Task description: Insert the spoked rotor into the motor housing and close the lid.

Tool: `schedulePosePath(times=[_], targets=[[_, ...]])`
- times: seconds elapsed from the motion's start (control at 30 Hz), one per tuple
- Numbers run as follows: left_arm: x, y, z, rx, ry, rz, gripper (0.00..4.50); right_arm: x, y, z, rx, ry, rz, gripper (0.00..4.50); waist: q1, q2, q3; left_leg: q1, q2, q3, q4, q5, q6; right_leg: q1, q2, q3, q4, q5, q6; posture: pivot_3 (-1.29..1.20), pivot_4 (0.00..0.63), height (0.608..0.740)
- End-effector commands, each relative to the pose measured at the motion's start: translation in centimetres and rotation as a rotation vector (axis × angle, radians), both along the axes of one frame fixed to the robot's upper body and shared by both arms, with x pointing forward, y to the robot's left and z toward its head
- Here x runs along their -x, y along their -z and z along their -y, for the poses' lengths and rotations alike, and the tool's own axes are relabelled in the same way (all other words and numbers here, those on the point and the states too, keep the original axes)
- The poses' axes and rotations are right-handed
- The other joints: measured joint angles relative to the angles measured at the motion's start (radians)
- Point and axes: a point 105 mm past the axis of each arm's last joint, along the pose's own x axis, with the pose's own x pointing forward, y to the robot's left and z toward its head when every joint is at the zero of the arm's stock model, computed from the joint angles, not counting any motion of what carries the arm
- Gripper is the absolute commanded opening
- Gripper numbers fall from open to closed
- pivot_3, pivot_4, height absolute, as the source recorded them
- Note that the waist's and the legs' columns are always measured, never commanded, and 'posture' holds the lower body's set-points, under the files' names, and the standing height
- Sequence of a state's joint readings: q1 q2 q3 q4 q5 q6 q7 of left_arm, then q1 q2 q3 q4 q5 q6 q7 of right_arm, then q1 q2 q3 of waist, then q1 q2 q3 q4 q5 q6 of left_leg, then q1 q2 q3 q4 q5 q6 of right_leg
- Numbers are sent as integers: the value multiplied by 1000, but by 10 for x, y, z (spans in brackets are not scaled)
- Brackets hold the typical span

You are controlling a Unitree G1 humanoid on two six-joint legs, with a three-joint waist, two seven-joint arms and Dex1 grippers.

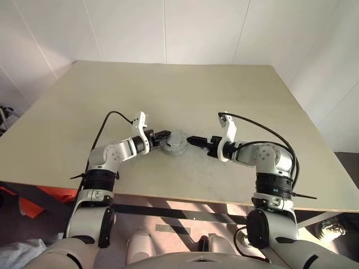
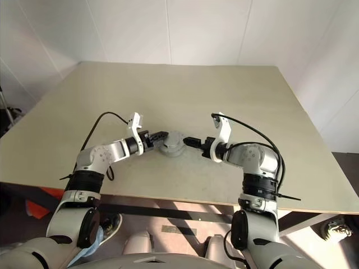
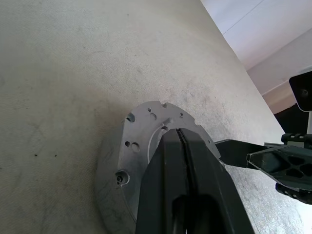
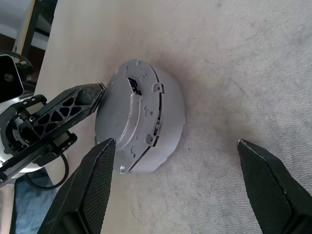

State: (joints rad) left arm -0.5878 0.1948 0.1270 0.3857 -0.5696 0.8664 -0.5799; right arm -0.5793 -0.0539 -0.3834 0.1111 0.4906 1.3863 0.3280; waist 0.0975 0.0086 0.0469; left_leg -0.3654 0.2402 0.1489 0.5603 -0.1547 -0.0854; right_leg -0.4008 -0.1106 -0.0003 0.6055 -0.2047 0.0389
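The left end effector point(image 1: 162, 136) is closed, its two black fingers point(image 3: 187, 161) pressed together with only a thin seam between them. Their tips rest on the top of the lid point(image 3: 146, 131), which sits on the housing point(image 4: 168, 122). The assembled part stands on the desk point(image 1: 185, 89), directly ahead of the left fingertips and just under them. The lid's grey face shows small holes and a raised inner ring, and its edge lines up with the housing wall below it. The rotor cannot be seen.

The right end effector point(image 1: 194, 140) is open, its fingers point(image 4: 87, 190) spread wide and holding nothing. The housing lies just ahead of it, closer to one finger than the other, and neither right finger touches it in the right wrist view. In the head views the right fingertips point at the housing from the side opposite the left end effector, so the part sits between the two, close to both.

From the right wrist view the left end effector's tip meets the upper edge of the part on its far side. The desk around the part is bare, beige and lightly scuffed.
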Motion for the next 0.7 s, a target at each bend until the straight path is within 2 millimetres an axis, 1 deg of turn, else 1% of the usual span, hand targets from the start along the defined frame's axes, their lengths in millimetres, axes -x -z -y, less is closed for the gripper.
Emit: schedulePosePath(times=[0.03, 0.17, 0.27, 0.37, 0.57, 0.7], targets=[[1, 18, -12, -69, -34, -61, 0, 4, -7, -28, -78, -58, -27, 4453, -3, 0, 0, 1, 0, 0, -1, 1, -1, 0, 0, 0, 0, 0, 0, 0, 0, 740], [0, 18, -13, -71, -41, -58, 0, 3, -11, -40, -100, -72, -29, 4453, 0, 1, 0, 0, 0, 0, -6, 4, -6, -3, 1, 0, 0, 0, 0, 0, 0, 740], [0, 18, -14, -72, -44, -57, 0, -2, -15, -46, -114, -71, -25, 4453, 1, 1, 0, -1, 0, 0, -7, 4, -7, -3, 1, 0, -2, 0, 0, 0, 0, 740], [-1, 18, -15, -72, -49, -55, 0, -5, -18, -50, -128, -67, -22, 4453, 1, 1, 0, -1, 0, 0, -8, 4, -7, -3, 1, 0, -2, 3, -5, 0, 0, 740], [-1, 18, -17, -73, -56, -55, 0, -12, -18, -61, -149, -57, -22, 4453, 1, 1, 0, -1, 0, 0, -10, 5, -8, -4, 1, 0, -3, 3, -5, 0, 0, 740], [-1, 17, -18, -75, -59, -54, 0, -17, -24, -66, -187, -47, -12, 4453, 1, 1, 0, -1, 0, 0, -10, 5, -8, -4, 1, 0, -2, 3, -5, 0, 0, 740]])
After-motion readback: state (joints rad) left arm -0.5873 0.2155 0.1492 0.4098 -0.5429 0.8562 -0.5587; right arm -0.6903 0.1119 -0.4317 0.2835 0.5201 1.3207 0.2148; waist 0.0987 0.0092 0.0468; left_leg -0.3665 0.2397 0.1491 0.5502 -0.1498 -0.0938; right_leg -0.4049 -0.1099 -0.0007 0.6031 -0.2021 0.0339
